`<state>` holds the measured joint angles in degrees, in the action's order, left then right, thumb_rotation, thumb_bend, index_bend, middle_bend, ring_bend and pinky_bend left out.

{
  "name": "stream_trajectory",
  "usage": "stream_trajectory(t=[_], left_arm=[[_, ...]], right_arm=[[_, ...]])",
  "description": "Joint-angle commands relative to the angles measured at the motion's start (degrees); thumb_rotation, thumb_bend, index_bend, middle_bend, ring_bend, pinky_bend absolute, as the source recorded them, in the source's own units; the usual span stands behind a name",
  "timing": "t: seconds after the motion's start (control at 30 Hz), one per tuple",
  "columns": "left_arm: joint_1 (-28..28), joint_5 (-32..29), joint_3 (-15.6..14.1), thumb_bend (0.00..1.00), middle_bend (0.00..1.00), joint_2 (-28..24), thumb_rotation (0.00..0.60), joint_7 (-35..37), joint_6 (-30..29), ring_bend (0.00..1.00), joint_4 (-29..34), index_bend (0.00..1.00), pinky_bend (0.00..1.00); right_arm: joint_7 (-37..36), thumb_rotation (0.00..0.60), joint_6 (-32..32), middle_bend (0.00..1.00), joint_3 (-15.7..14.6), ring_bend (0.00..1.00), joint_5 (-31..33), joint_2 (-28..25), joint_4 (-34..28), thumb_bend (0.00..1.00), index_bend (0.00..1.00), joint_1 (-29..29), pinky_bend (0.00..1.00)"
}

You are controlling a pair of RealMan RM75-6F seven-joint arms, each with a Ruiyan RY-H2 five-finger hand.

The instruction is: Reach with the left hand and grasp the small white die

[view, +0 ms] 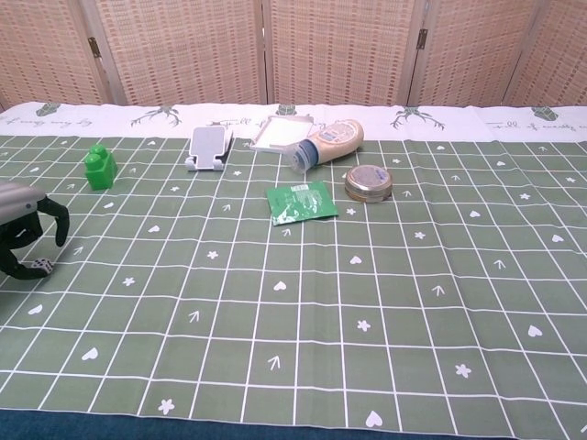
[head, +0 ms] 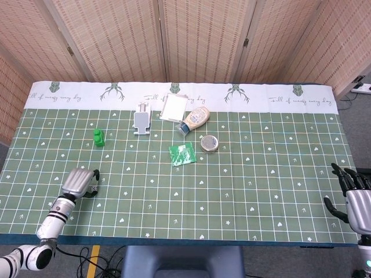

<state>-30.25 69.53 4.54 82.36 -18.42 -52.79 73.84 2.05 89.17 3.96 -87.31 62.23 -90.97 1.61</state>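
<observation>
The small white die (view: 41, 266) lies on the green cloth at the near left. My left hand (view: 25, 231) arches over it, its dark fingers (view: 60, 224) curved down past the die's right side. A lower fingertip touches the die's left side, while the upper fingertip stays a little above it. In the head view the die shows between the left hand's fingertips. My right hand (head: 353, 200) hangs off the table's right edge with its fingers spread, holding nothing.
A green block (view: 99, 168) stands beyond the left hand. At the table's middle back lie a phone stand (view: 208, 147), a white box (view: 275, 133), a tipped bottle (view: 330, 142), a round tin (view: 369, 181) and a green packet (view: 301, 201).
</observation>
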Motion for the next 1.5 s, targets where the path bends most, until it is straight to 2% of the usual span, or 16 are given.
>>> stream_trajectory(t=[0.03, 0.2, 1.1, 1.5], left_arm=[[-0.1, -0.2, -0.2, 0.23, 0.9, -0.4, 0.6, 0.1, 0.3, 0.8, 0.6, 0.49, 0.91], [-0.3, -0.9, -0.6, 0.32, 0.9, -0.6, 0.6, -0.6, 0.9, 0.8, 0.9, 0.5, 0.91], [-0.9, -4.5, -1.3, 0.32, 0.9, -0.5, 0.6, -2.9, 1.4, 0.8, 1.1, 0.54, 0.91], [-0.6, 0.2, -1.0, 0.39, 0.91, -1.1, 0.6, 2.3, -1.8, 0.8, 2.4, 0.62, 0.91]], right_arm=[[0.0, 0.6, 0.0, 0.26, 0.0, 0.16, 0.0, 0.0, 0.1, 0.23, 0.1, -0.1, 0.21], [-0.2, 0.6, 0.3, 0.26, 0.0, 0.16, -0.1, 0.1, 0.2, 0.23, 0.11, -0.2, 0.21], [0.0, 0.6, 0.0, 0.26, -0.1, 0.16, 0.1, -0.1, 0.0, 0.23, 0.11, -0.3, 0.21], [0.0, 0.6, 0.2, 0.26, 0.0, 0.16, -0.1, 0.0, 0.0, 0.23, 0.11, -0.4, 0.21]])
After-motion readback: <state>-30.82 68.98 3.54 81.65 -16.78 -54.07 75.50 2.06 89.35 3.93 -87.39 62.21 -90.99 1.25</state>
